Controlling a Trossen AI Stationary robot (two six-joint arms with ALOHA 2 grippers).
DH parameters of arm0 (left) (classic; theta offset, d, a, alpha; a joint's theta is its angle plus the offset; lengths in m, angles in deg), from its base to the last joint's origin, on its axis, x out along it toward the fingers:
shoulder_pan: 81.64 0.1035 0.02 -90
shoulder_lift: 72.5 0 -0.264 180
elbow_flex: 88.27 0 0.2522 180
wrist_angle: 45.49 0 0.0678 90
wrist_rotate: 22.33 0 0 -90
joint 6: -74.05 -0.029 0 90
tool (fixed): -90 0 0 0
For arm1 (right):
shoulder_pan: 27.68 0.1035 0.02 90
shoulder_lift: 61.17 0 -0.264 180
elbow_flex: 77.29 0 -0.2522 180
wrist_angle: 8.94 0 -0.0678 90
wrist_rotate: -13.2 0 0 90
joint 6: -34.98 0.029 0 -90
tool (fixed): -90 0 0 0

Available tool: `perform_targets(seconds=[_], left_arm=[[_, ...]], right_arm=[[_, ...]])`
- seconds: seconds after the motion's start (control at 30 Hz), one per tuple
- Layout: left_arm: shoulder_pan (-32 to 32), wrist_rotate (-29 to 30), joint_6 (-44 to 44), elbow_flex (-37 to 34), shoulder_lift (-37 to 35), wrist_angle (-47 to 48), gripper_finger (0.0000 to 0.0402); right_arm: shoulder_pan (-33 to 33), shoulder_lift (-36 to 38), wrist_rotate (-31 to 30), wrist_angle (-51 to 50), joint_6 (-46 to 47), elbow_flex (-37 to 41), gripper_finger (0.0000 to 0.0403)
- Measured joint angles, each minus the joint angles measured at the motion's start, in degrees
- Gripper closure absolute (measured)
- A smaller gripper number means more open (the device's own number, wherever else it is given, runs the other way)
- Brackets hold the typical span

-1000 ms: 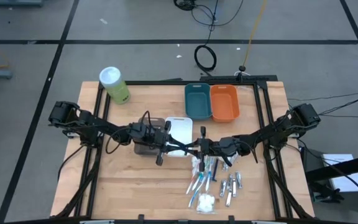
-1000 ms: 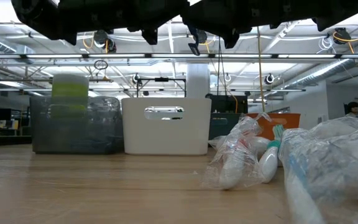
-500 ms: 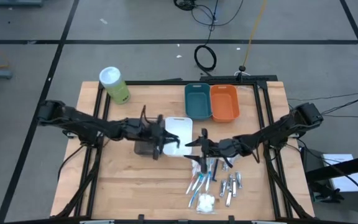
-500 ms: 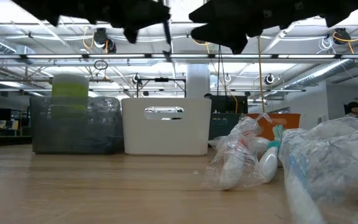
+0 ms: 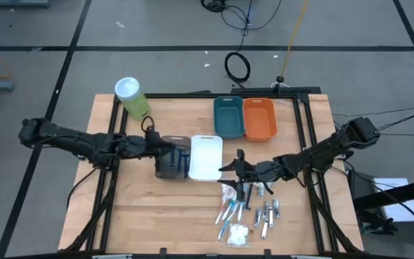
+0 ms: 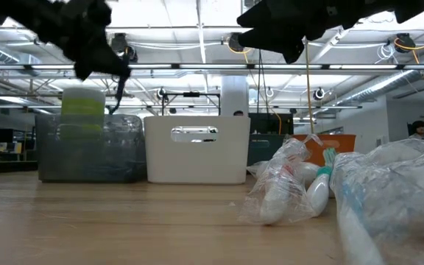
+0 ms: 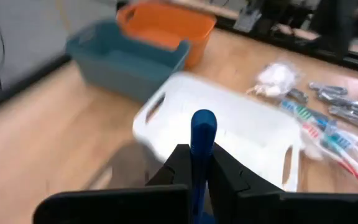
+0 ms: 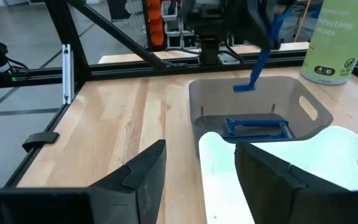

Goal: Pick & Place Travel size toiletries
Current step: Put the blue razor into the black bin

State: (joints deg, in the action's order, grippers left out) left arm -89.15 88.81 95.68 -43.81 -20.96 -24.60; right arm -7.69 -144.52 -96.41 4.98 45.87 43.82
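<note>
My left gripper is shut on a dark blue razor and holds it over the brown bin at the table's middle left. Another blue razor lies on that bin's floor. My right gripper stands open and holds nothing; it is above the table just right of the white bin. The remaining travel size toiletries, toothbrushes, silvery tubes and white packets, lie on the table below and near my right gripper. My left gripper pinches the razor's handle between its two fingers, coming from the table's left and slanting down. The razor hangs tilted below the fingers, its head lowest, clear of the brown bin.
A teal bin and an orange bin stand side by side at the far edge. A green canister with a white lid lies at the far left corner. Bare wood lies in front of the brown and white bins.
The two grippers met near the table's middle. My right gripper has opened and stayed about where it was. My left gripper has drawn back toward the table's left edge with the blue razor, rolling as it went, and now stands over the brown bin.
</note>
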Motion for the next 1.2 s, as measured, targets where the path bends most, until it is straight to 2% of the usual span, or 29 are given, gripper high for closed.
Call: perform_targets(seconds=[0.23,0.47,0.7,0.87,1.03,1.2], left_arm=[[0.7,-1.9,16.4,-9.3,-1.4,-3.1,0.0388],[1.2,-3.6,19.5,-10.9,-1.3,-7.0,0.0372],[1.2,-8.2,20.7,-10.9,-1.3,-8.3,0.0315],[1.2,-10.7,20.7,-10.9,-1.3,-8.3,0.0261],[1.2,-10.8,19.5,-10.9,-1.3,-8.2,0.0206],[1.2,-10.8,19.4,-10.9,-1.3,-7.8,0.0168]], right_arm=[[0.0,0.0,0.0,0.4,0.0,0.0,0.0227],[0.0,0.0,0.0,0.8,0.0,0.0,0.0229],[0.0,0.0,0.0,0.8,0.4,0.0,0.023],[0.0,0.0,0.0,0.8,0.4,0.0,0.023],[0.0,0.0,0.0,0.7,0.4,0.0,0.023],[0.0,0.0,0.0,0.7,0.4,0.0,0.023]])
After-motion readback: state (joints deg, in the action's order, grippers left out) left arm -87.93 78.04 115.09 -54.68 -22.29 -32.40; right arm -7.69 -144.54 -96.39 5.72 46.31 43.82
